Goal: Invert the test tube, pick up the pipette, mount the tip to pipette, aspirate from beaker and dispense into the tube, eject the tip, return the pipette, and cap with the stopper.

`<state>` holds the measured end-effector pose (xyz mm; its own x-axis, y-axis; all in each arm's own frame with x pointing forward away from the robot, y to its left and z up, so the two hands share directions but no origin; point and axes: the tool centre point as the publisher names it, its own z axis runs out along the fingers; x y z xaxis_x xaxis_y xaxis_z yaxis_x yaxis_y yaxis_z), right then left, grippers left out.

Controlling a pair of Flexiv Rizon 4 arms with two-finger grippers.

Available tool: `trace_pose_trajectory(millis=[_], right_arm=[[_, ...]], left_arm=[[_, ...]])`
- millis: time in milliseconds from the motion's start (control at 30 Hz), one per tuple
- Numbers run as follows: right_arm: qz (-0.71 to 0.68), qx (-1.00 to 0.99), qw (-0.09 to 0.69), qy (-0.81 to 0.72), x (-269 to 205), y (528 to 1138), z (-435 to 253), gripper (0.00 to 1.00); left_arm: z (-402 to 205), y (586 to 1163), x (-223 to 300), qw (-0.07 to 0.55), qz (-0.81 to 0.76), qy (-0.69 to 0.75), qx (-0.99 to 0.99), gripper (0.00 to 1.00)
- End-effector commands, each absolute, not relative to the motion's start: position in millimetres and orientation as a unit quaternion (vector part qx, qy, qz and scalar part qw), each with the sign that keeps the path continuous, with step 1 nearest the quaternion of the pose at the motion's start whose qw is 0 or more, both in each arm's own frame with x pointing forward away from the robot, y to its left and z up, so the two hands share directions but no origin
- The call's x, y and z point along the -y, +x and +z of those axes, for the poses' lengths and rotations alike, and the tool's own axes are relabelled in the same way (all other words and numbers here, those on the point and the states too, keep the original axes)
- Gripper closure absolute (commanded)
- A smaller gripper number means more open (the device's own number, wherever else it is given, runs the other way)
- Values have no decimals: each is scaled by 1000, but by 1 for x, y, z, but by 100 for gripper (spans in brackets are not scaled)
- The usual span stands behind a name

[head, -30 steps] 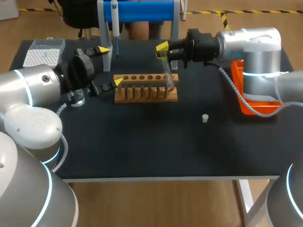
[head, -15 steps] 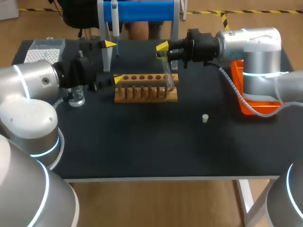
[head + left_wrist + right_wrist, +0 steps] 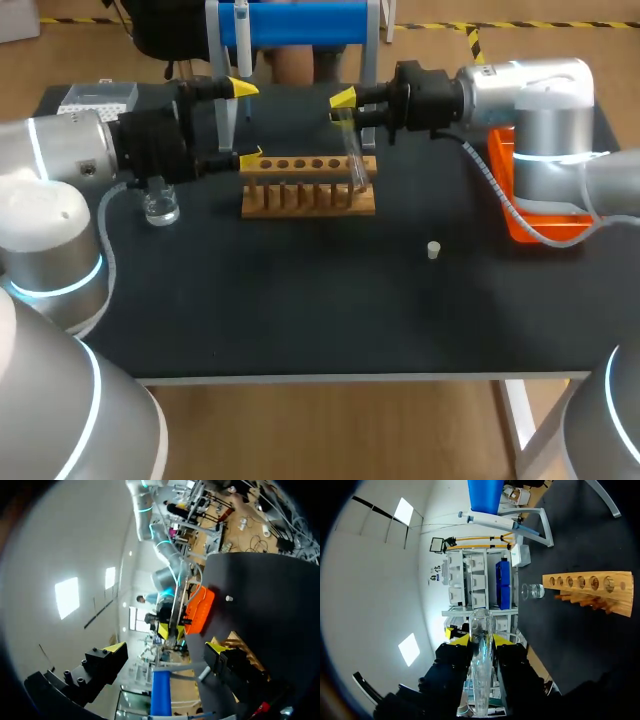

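1. The right hand (image 3: 345, 112) is clenched on the glass test tube (image 3: 353, 160), one finger on each side of it. The right wrist view shows this plainly.
2. The tube hangs tilted, with its lower end at the right end of the wooden rack (image 3: 308, 185). I cannot tell whether it sits in a hole.
3. The left hand (image 3: 245, 122) is released and holds nothing. It hovers just left of the rack, with its yellow tips wide apart.
4. The pipette (image 3: 242, 40) hangs on the blue stand (image 3: 300, 22) at the back of the desk (image 3: 300, 320), just beyond the left hand.
5. The beaker (image 3: 160, 205) stands under the left arm, and the tip box (image 3: 100, 98) is behind it.
6. The small white stopper (image 3: 433, 250) lies alone, right of the rack and near the orange tray (image 3: 530, 220).
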<state>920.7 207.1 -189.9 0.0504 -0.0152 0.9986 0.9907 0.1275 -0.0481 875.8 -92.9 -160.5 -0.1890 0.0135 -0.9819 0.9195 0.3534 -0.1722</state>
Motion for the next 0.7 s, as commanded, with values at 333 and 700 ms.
trace_pose_trajectory(millis=[333, 700], right_arm=[[-459, 514, 546, -476, -207, 920, -189, 100], [-459, 514, 546, -476, -207, 920, -189, 100]], left_arm=[[-172, 879, 120, 492, -485, 454, -563, 0], [-174, 872, 150, 513, -448, 470, -561, 0]])
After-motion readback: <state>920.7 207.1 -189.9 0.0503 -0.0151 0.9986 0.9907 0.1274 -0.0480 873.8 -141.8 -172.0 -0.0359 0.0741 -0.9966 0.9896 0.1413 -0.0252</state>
